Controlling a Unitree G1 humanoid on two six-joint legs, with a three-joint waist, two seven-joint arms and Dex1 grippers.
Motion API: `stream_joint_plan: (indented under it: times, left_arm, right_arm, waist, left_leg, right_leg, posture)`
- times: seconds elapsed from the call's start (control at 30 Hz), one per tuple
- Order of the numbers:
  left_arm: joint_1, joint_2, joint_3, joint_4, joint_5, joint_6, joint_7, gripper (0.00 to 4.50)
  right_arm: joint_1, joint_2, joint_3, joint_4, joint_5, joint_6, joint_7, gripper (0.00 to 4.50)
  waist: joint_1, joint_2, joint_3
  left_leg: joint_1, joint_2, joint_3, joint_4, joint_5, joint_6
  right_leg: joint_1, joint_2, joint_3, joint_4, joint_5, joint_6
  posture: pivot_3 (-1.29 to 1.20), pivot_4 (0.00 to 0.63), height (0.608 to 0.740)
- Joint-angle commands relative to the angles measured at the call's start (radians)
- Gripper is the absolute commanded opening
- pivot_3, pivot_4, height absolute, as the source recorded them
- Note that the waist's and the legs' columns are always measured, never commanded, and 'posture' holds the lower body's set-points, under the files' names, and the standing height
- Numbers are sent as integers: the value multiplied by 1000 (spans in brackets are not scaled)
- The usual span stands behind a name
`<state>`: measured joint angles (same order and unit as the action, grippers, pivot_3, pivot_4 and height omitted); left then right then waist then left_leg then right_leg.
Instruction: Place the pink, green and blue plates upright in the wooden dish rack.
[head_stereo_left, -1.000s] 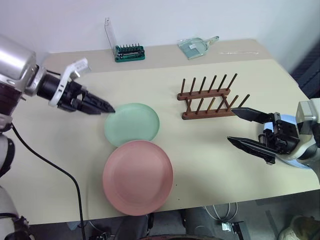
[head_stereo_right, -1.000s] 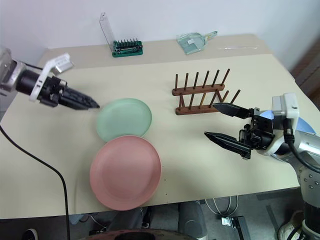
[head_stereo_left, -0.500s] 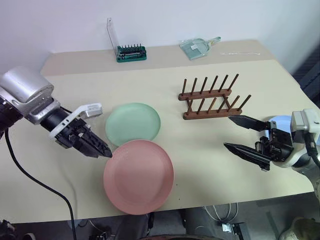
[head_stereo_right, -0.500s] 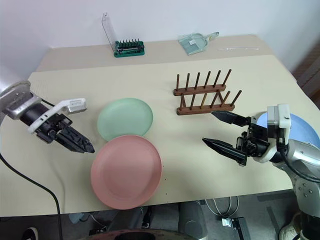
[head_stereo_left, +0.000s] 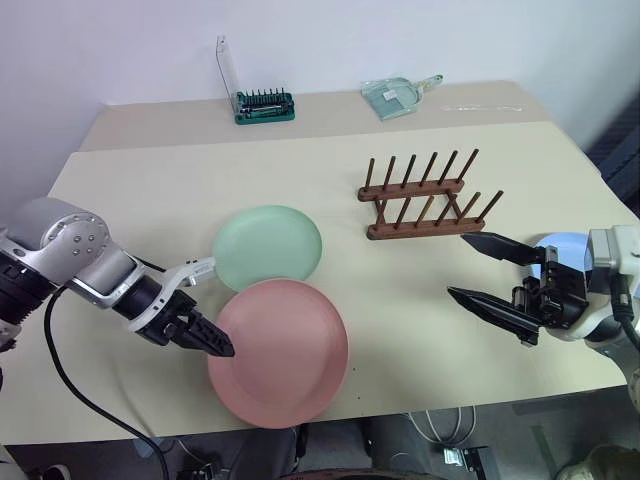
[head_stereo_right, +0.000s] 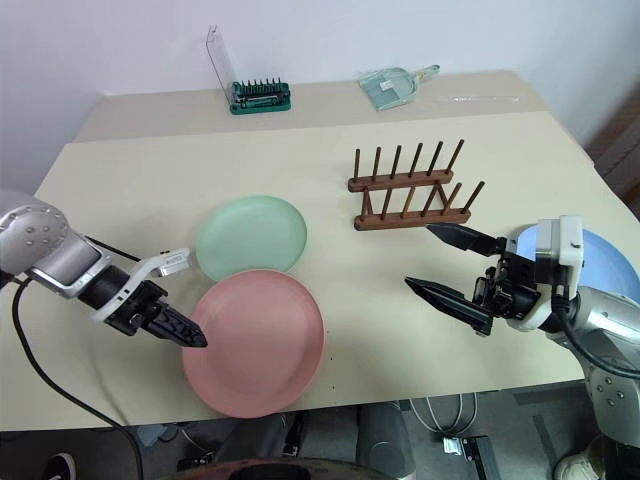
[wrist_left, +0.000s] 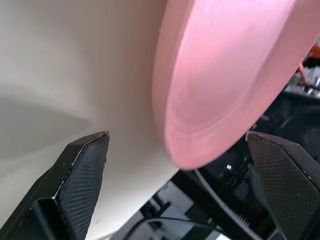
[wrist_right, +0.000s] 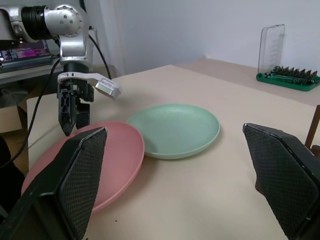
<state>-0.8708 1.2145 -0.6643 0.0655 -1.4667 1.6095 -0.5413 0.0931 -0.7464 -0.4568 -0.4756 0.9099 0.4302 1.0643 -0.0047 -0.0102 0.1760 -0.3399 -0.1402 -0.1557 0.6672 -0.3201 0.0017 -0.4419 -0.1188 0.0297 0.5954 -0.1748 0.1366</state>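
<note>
The pink plate (head_stereo_left: 280, 352) lies flat near the table's front edge, its far rim over the green plate (head_stereo_left: 267, 248). My left gripper (head_stereo_left: 218, 345) points down at the pink plate's left rim. In the left wrist view it (wrist_left: 176, 135) is open, with the rim of the pink plate (wrist_left: 210, 90) between the jaws; I cannot tell if they touch it. The wooden dish rack (head_stereo_left: 425, 196) stands empty at right centre. My right gripper (head_stereo_left: 458, 265) hovers open and level in front of the rack. The blue plate (head_stereo_right: 612, 262) lies partly hidden behind that arm.
A green screwdriver-bit holder (head_stereo_left: 263, 104) with a clear lid and a clear scoop-shaped piece (head_stereo_left: 392, 95) sit at the table's back edge. A black cable (head_stereo_left: 60, 370) trails from my left arm. The pink plate reaches the table's front edge.
My left gripper has dropped and pulled back from beside the green plate to the pink plate's left rim. The right gripper has stayed put and open.
</note>
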Motion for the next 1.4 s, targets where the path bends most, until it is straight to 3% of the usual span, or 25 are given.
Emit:
stream_joint_plan:
  times: [0.03, 0.13, 0.37, 0.4, 0.57, 0.7, 0.9, 0.93, 1.0, 1.17, 1.4]
  left_arm:
    - [84, -49, 137, -14, -94, 5, 172, 4500]
    - [131, -80, 188, 8, -170, 5, 281, 3697]
    - [120, -44, 180, 39, -337, 5, 406, 157]
    - [105, -28, 159, 47, -364, 5, 399, 31]
    - [-23, 43, 65, 75, -431, 5, 291, 31]
    - [-157, -30, 112, 256, -357, 5, 185, 31]
    - [-176, -269, 375, 412, -144, -183, 310, 31]
    - [-149, -337, 441, 387, -104, -294, 349, 31]
    - [-126, -473, 573, 440, -176, -395, 514, 31]
    - [-41, -767, 790, 293, -83, -682, 719, 31]
    - [21, -976, 895, 194, -62, -745, 792, 31]
  right_arm:
    - [-14, -12, -19, -11, -3, -20, 0, 4453]
    - [-20, -16, -16, -2, -13, -19, -2, 4500]
    - [-19, -21, -23, 3, -23, -20, 3, 4500]
    - [-20, -20, -19, 4, -27, -22, 3, 4500]
    - [-24, -15, -12, 6, -34, -27, 4, 4500]
    - [-48, -8, -20, 13, -13, -25, -6, 4500]
    - [-118, -4, -59, 11, 36, -26, -60, 4500]
    - [-163, 4, -54, 18, 14, -47, -97, 4500]
    - [-240, 18, -36, 21, -27, -77, -163, 4500]
    - [-342, 14, 172, 19, -422, -297, -225, 4500]
    - [-487, 0, 418, 78, -842, -571, -285, 4500]
  waist:
    - [1, 1, 0]
    - [12, 2, -1]
    - [19, 1, -1]
    - [19, 1, -1]
    - [18, 1, -1]
    - [19, 1, -1]
    - [18, 1, -1]
    - [17, 1, -1]
    - [18, 2, -1]
    - [18, 0, -1]
    - [20, -1, -2]
  left_leg:
    - [0, 0, 0, 0, 0, 0]
    - [1, 0, 0, 0, 1, -1]
    - [1, 0, 0, 0, 0, -1]
    - [1, 0, 0, 0, 0, -1]
    - [0, 0, 1, 0, 2, -4]
    - [1, -1, 1, 0, 2, -4]
    - [0, -1, 1, 0, 3, -6]
    - [0, 0, 0, 0, 3, -6]
    - [1, 0, 2, 0, 3, -6]
    - [-1, 0, 2, -1, 3, -7]
    - [-1, 0, 9, 0, 3, -7]
  right_leg:
    - [0, 0, 0, 0, 0, 0]
    - [1, 0, 0, 0, 0, 0]
    - [0, 0, 1, 0, 0, 0]
    - [0, 0, 1, 0, 0, 0]
    - [0, 0, 0, 0, 0, 0]
    - [0, 0, 0, 0, 0, 0]
    - [0, 0, 0, -1, 0, 0]
    - [0, 0, 0, -1, 0, 0]
    - [0, 0, 1, -1, 0, -1]
    - [-2, 0, 1, -2, 1, -1]
    - [-3, 0, 6, -1, 1, 0]
  posture:
    - [0, 150, 740]
    - [0, 150, 740]
    - [0, 150, 740]
    - [0, 150, 740]
    - [0, 150, 740]
    - [0, 150, 740]
    - [0, 150, 740]
    - [0, 150, 740]
    - [0, 150, 740]
    - [0, 150, 740]
    - [0, 150, 740]
